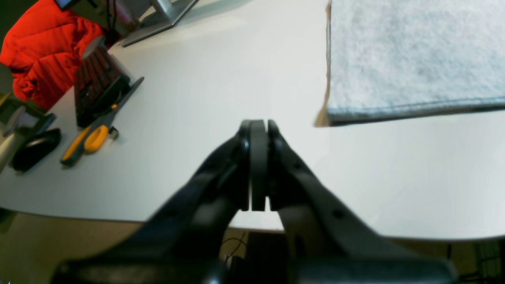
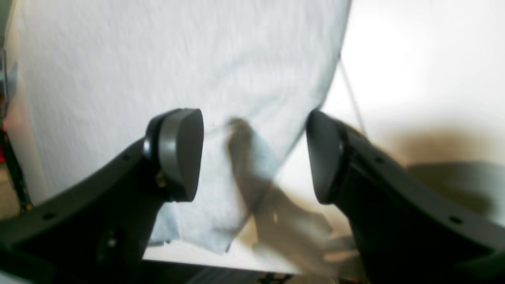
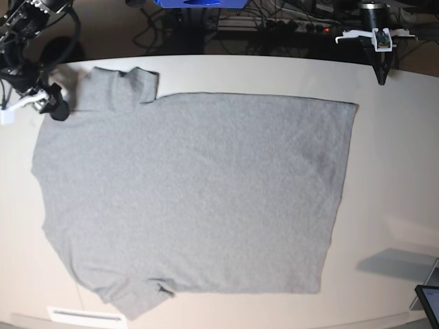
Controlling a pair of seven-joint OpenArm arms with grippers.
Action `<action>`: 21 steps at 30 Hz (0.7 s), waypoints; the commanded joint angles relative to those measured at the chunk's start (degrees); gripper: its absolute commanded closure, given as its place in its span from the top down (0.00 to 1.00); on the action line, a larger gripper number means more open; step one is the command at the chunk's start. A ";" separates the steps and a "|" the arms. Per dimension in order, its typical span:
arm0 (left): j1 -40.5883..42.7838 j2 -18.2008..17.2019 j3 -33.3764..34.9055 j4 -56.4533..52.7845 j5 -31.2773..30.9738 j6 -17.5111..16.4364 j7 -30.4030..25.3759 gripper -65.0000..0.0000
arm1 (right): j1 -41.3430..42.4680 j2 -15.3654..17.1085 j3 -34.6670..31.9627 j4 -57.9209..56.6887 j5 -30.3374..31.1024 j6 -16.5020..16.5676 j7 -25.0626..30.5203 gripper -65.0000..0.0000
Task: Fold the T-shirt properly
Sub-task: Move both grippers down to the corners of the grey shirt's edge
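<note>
The T-shirt (image 3: 192, 199) is spread flat, plain grey side up, across the pale table (image 3: 391, 171), covering most of it in the base view. One sleeve is seen at the far left corner, the other at the near edge; the hem runs down the right side.

Right gripper (image 2: 254, 157): jaws are held apart, nothing clamped. Between and just beyond them a blurred sleeve edge of the shirt is seen, lying free at the table's edge. In the base view this gripper (image 3: 55, 110) is placed at the far left, just beside the upper sleeve.

Left gripper (image 1: 258, 128): jaws are pressed together, empty, held above bare table. The shirt's hem corner (image 1: 335, 116) is seen ahead and to the right of the jaws, apart from them.

Left of the closed jaws, clutter is noted along the table's rim: an orange-handled tool (image 1: 85, 142), a dark keyboard (image 1: 96, 88), a black mouse-like object (image 1: 35, 148), a metal monitor foot (image 1: 161, 17). A red padded jacket (image 1: 43, 51) is seen beyond the table. Cables and a power strip (image 3: 295, 27) are noted behind the far edge.
</note>
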 commanded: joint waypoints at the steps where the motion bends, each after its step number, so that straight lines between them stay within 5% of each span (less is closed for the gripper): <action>1: 0.78 -0.57 -0.82 0.02 -0.29 0.49 -1.48 0.01 | -0.61 0.25 0.19 0.14 -0.50 0.06 -0.93 0.61; 12: 0.25 -0.57 -0.82 -0.68 -0.29 0.49 -1.48 0.01 | 0.19 -0.02 0.10 -0.03 -0.41 0.06 -1.02 0.60; 21: 0.25 -0.57 -0.56 -0.68 -0.29 0.49 -1.48 0.01 | 0.19 -0.11 0.10 -0.03 -0.41 0.06 -1.02 0.31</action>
